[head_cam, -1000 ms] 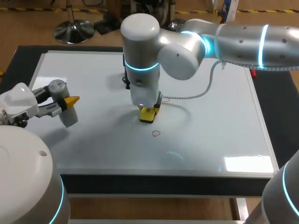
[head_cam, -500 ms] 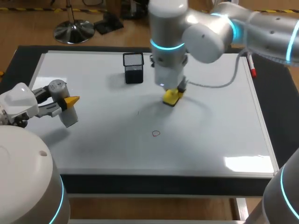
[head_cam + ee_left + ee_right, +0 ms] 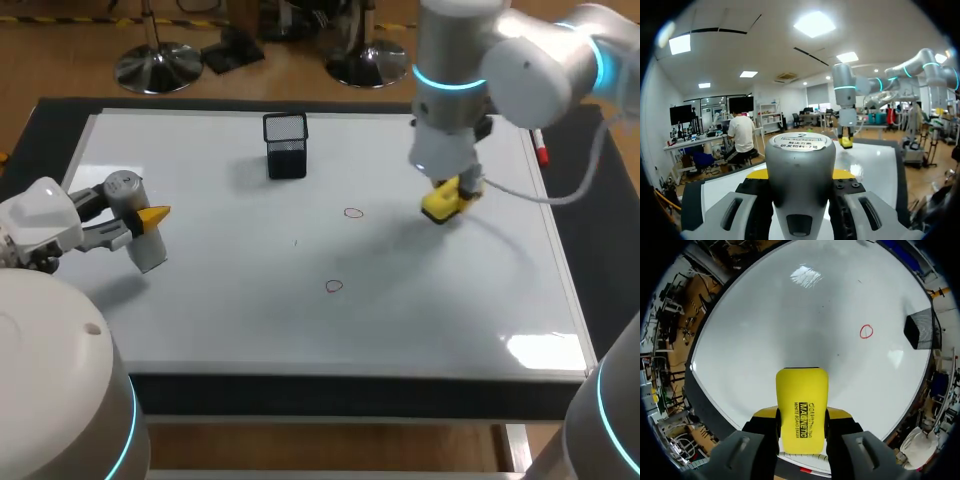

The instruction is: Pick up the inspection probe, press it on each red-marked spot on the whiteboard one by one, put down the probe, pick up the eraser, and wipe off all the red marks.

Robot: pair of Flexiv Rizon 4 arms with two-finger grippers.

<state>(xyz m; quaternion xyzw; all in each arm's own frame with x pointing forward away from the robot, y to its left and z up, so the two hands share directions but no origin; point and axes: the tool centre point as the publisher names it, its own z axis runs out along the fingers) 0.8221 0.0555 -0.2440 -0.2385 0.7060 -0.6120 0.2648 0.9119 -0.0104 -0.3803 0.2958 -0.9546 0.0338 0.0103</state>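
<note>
1. While you watch the near left, your left gripper [image 3: 140, 228] is clenched on the grey inspection probe [image 3: 800, 167], held over the whiteboard's [image 3: 200, 320] left edge.
2. Farther in, a red circle [image 3: 334, 286] sits near the board's middle, with a second red circle [image 3: 352, 212] just beyond it.
3. Right of those, your right gripper [image 3: 802, 413] grasps the yellow eraser [image 3: 441, 201] over the board's right part; it is lifted clear of the surface.
4. Farthest back stands a black mesh cup [image 3: 285, 146].

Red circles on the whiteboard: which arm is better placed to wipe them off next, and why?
Right. The right hand grips the eraser over the whiteboard near the red circles; the left hand holds the probe.
</note>
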